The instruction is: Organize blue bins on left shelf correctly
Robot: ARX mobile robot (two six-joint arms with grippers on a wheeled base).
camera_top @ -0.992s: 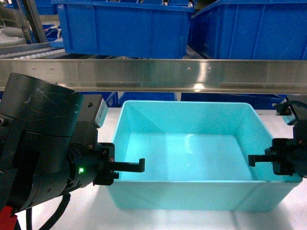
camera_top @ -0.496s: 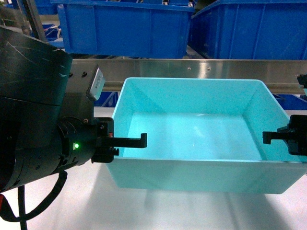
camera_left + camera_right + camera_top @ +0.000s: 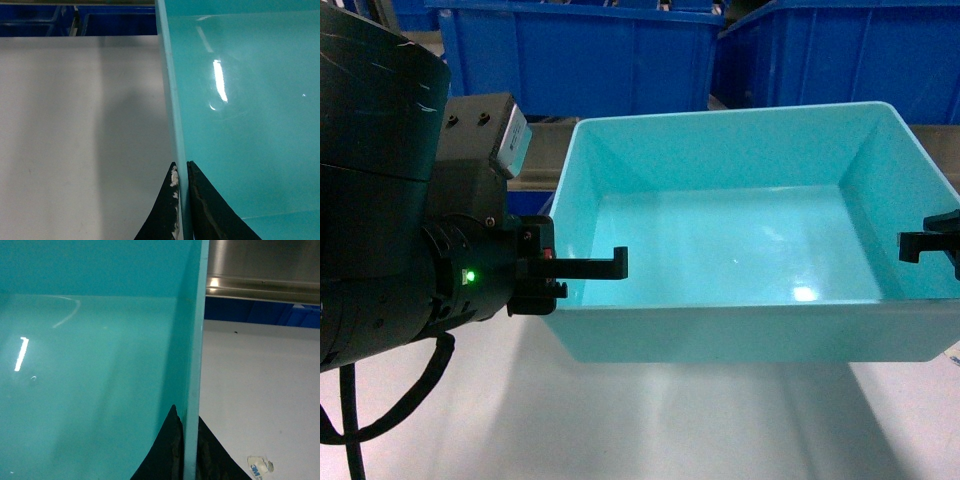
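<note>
One turquoise bin hangs above the white counter, its far rim toward 12 o'clock before dark blue bins. Left gripper and right gripper fingers pinch opposite side walls.

— What's behind, up top?
— Two dark blue bins side by side, ribbed walls, a narrow gap between them. More dark blue shows at the far edge in the left wrist view.
— And below?
— A plain white tabletop, glossy, with soft shadows on it.
— Anything lying on it?
— One scrap of crumpled white tape in the right wrist view, with small blue print that reads "3M". A tiny dark speck sits farther back.
</note>
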